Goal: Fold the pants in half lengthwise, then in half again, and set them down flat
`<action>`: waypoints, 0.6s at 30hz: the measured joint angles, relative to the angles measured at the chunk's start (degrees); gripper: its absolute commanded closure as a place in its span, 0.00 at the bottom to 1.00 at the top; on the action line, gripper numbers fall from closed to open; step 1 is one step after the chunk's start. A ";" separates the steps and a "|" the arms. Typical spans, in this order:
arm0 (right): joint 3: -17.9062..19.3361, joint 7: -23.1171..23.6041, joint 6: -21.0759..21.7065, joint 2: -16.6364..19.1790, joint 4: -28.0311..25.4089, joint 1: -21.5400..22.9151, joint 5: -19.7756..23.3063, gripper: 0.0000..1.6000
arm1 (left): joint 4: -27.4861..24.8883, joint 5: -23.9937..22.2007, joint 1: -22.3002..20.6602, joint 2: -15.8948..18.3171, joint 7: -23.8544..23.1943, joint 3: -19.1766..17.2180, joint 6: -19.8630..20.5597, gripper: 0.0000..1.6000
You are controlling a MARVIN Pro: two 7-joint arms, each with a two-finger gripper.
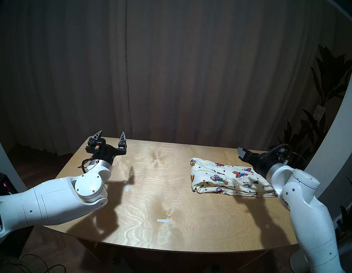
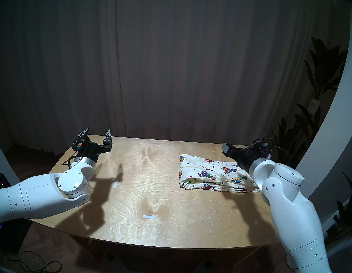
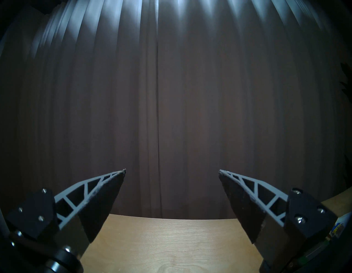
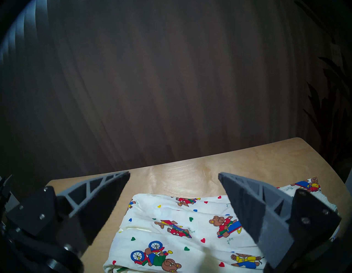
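On the surface (image 1: 165, 196) our folded pants (image 1: 229, 179) lay flat, so we judged folding done; left hand (image 1: 111, 136) and right hand (image 4: 174, 174) both hung spread, empty.

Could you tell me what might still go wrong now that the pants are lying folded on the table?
1. The pants lie as a layered bundle with a puffy near-left corner; the thin layers might spring open.
2. The right gripper, jaws open, hangs well above the cloth; a low sweep could snag the top layer and undo the fold.
3. The bundle sits near the right side of the table, partly under the right arm, so a nudge could push it toward the edge.
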 measured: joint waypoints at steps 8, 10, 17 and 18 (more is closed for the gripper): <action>-4.41 -3.02 -3.07 -1.55 1.97 1.97 -5.31 0.00 | 2.18 -2.40 -0.37 1.81 -6.94 -0.18 -1.93 0.00; -5.27 -3.66 -3.80 -1.90 2.72 2.50 -6.46 0.00 | 2.68 -3.15 -0.52 2.00 -8.53 -0.27 -2.31 0.00; -9.41 -6.59 -7.95 -3.93 7.32 5.51 -12.18 0.00 | 5.45 -7.82 -1.53 2.03 -16.78 -0.87 -3.61 0.00; -9.78 -6.85 -8.37 -4.14 7.75 5.83 -12.71 0.00 | 5.72 -8.30 -1.63 1.97 -17.57 -0.92 -3.69 0.00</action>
